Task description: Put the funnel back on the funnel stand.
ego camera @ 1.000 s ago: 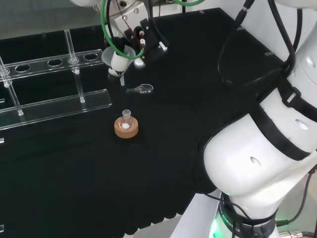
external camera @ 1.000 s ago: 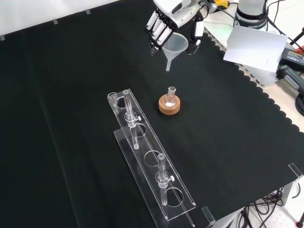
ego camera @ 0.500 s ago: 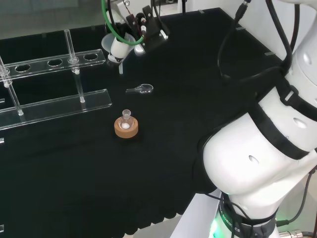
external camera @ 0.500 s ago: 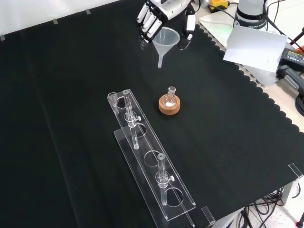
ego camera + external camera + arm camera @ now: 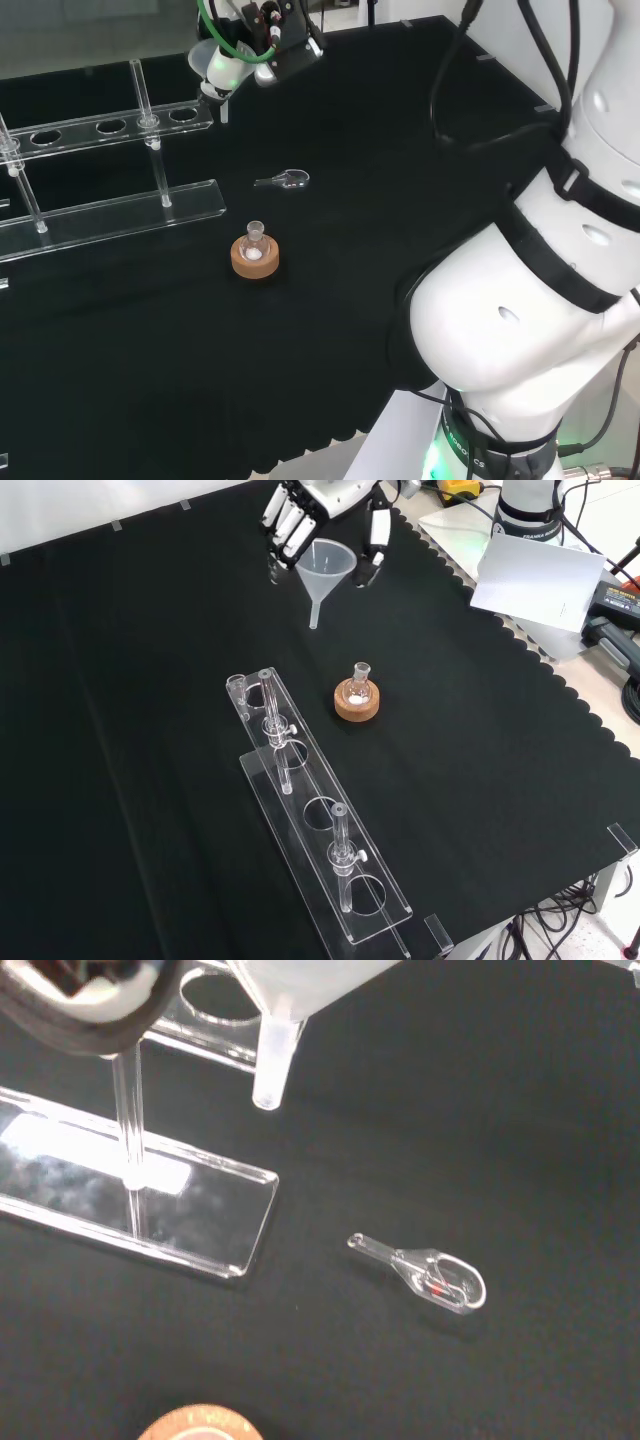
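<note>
The hand point(image 5: 322, 508) holds a translucent white funnel point(image 5: 322, 572) upright, fingers on one side of its cone and thumb on the other, spout pointing down above the cloth. In the head view the funnel point(image 5: 213, 70) hangs by the right end of the clear funnel stand's upper rail point(image 5: 110, 125). In the front view the stand point(image 5: 310, 815) lies below and to the left of the funnel. The wrist view has the funnel spout point(image 5: 270, 1070) close beside the stand's holes, with the stand's base plate point(image 5: 150, 1210) below.
A small round flask point(image 5: 358, 688) sits on a cork ring point(image 5: 357, 706) mid-cloth. A small clear scoop point(image 5: 284, 180) lies on the cloth between the flask and the hand; the same scoop point(image 5: 430, 1278) appears near the stand's base in the wrist view. Papers lie off the cloth point(image 5: 535, 575).
The hand has carried the funnel left in both the head and front views, toward the stand's end. The flask, scoop and stand have not moved.
</note>
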